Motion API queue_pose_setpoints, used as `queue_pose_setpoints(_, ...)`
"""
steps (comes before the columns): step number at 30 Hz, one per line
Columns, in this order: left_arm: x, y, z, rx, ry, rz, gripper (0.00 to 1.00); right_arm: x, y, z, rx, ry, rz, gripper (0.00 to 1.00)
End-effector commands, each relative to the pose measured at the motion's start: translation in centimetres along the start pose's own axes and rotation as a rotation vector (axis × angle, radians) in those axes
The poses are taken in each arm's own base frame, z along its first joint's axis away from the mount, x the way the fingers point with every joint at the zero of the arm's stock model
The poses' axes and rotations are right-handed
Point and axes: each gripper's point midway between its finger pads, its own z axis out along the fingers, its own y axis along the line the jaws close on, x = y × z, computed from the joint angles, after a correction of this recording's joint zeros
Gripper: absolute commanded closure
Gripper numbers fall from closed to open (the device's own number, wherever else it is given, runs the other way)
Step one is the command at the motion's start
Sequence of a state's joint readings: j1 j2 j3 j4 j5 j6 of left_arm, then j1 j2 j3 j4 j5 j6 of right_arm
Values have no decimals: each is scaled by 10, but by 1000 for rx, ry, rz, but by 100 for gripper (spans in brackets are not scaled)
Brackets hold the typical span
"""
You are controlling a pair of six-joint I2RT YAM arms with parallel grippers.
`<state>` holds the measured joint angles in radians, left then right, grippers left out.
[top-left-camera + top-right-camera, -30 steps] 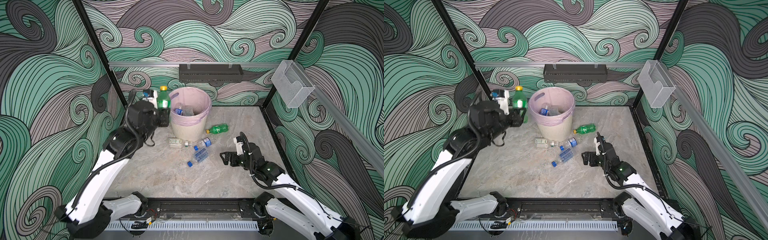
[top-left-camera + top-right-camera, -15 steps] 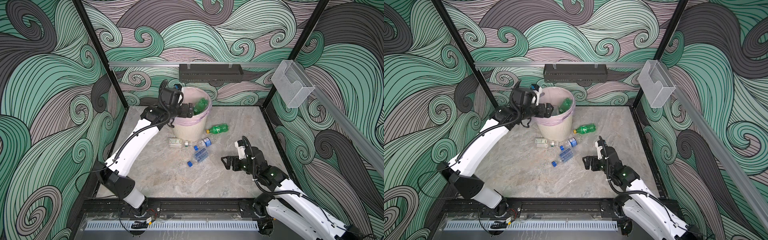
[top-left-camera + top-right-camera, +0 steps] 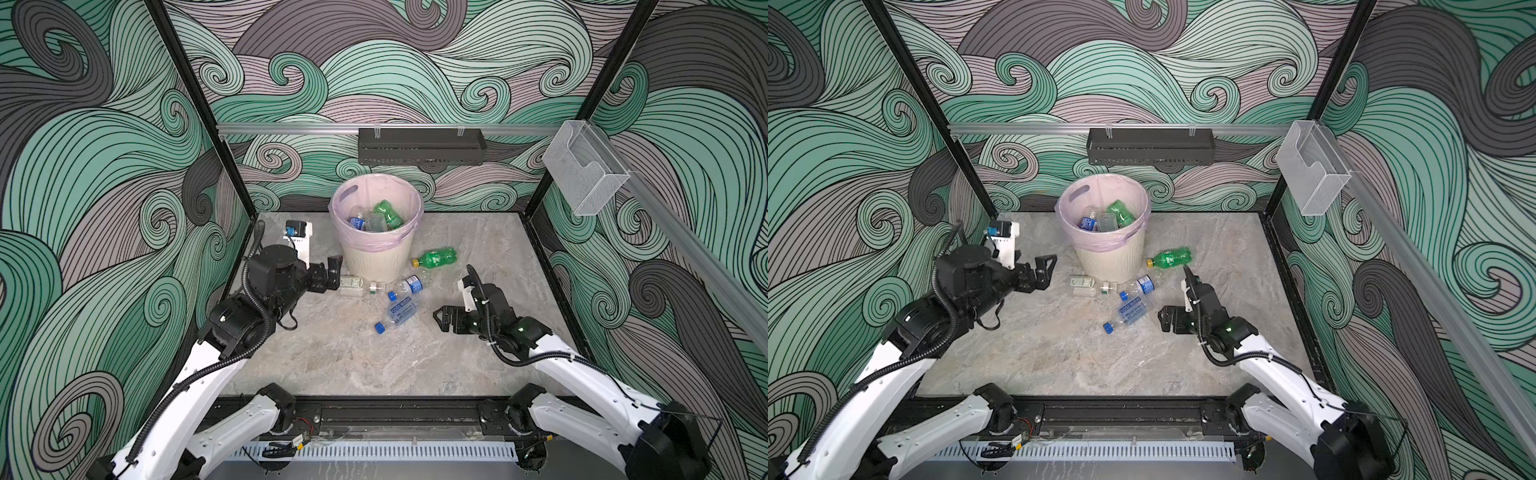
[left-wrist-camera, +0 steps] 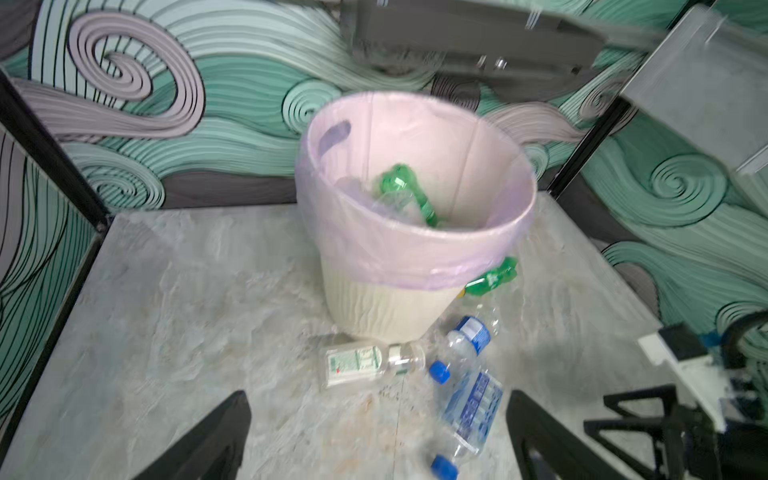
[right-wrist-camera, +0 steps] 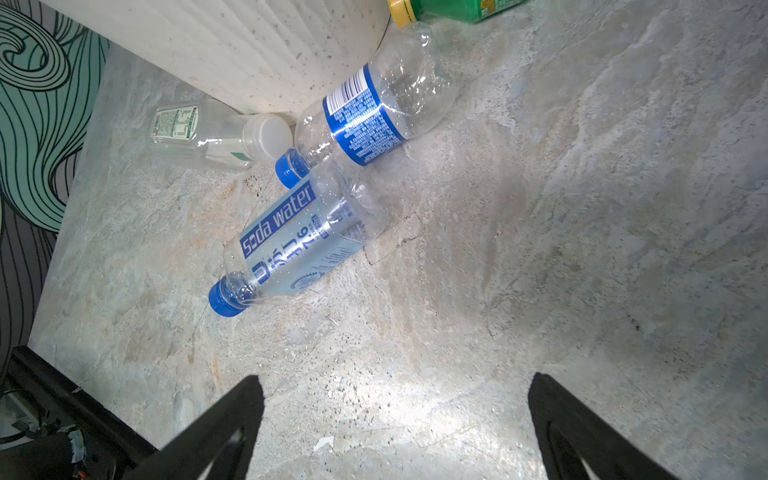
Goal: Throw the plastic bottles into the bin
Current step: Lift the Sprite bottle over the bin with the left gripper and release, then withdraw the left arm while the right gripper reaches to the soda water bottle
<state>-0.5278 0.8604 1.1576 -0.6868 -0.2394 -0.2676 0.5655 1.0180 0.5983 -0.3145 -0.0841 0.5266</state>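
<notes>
Several bottles (image 3: 386,212) lie inside the bin (image 3: 376,266).

1. This is a robot test booth in a lab: a left arm (image 3: 195,374) and a right arm (image 3: 582,370) stand on a black rail (image 3: 395,417) at the table's front edge.
2. Wave-printed panels (image 3: 104,166) and black posts (image 3: 187,83) wall the table (image 3: 353,365).
3. A black tray (image 3: 419,145) and a clear box (image 3: 582,178) hang on the walls.
</notes>
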Motion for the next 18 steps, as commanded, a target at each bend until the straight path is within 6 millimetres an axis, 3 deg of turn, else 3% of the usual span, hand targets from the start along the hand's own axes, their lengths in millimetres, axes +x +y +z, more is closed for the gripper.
queue_pose_setpoints(1,41,27,0,-110,82,-1,2,-30,17,5,-12,-91,51,0)
queue_pose_setpoints(4,69,37,-1,-134,113,-26,2,-36,29,20,31,-84,55,0)
queue_pose_setpoints(10,107,49,-1,-159,141,-91,2,-35,52,56,173,5,18,0)
queue_pose_setpoints(18,118,48,-4,-150,190,-103,2,-24,68,92,251,29,18,0)
